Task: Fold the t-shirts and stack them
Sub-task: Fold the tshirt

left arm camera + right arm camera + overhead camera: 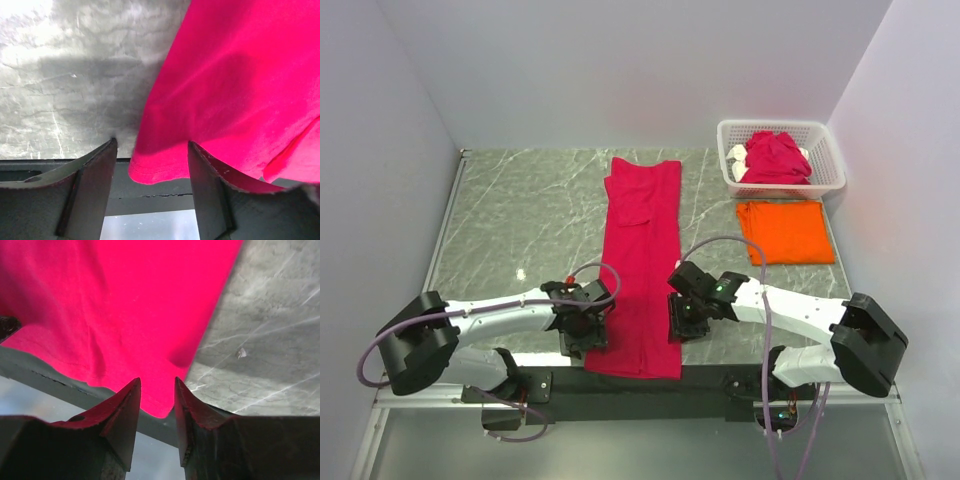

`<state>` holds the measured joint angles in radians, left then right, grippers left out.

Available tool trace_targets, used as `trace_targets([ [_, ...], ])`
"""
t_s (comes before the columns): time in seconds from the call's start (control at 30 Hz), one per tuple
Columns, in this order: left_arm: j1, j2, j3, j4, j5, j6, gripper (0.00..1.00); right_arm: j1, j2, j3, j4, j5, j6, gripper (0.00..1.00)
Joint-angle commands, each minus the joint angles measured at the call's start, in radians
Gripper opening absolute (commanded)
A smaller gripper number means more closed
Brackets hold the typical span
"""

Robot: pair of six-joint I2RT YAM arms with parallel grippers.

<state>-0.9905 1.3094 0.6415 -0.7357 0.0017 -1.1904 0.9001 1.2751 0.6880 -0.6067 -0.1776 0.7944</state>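
A crimson-pink t-shirt [642, 250] lies folded into a long narrow strip down the middle of the table, with its near hem hanging over the front edge. My left gripper [585, 330] stands open at the strip's near left corner. In the left wrist view that hem corner [150, 172] sits between the wide-apart jaws of the left gripper [151, 142]. My right gripper [685, 322] is at the near right corner. Its jaws are open by a narrow gap in the right wrist view [157, 380], with the shirt's corner [162, 407] in the gap. A folded orange t-shirt [785, 232] lies flat at the right.
A white lattice basket [825, 150] stands at the back right with crumpled crimson shirts [775, 158] and something white inside. The table is grey marble [520, 210] between pale walls. A dark strip [150, 190] runs along the table's near edge under the hem.
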Motion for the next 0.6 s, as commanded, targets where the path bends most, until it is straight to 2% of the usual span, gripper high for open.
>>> trace_targets([
  [0.0,-0.030,-0.015,-0.040,0.038,0.058,-0.028,0.63,0.016,0.004,-0.008,-0.013,0.012,0.055,0.42],
  [0.27,-0.068,-0.055,-0.071,0.051,0.090,-0.051,0.62,0.023,-0.025,-0.030,-0.073,0.012,0.078,0.46],
  [0.57,-0.083,-0.078,-0.094,0.076,0.118,-0.063,0.40,0.085,0.004,-0.054,-0.057,-0.053,0.105,0.47],
])
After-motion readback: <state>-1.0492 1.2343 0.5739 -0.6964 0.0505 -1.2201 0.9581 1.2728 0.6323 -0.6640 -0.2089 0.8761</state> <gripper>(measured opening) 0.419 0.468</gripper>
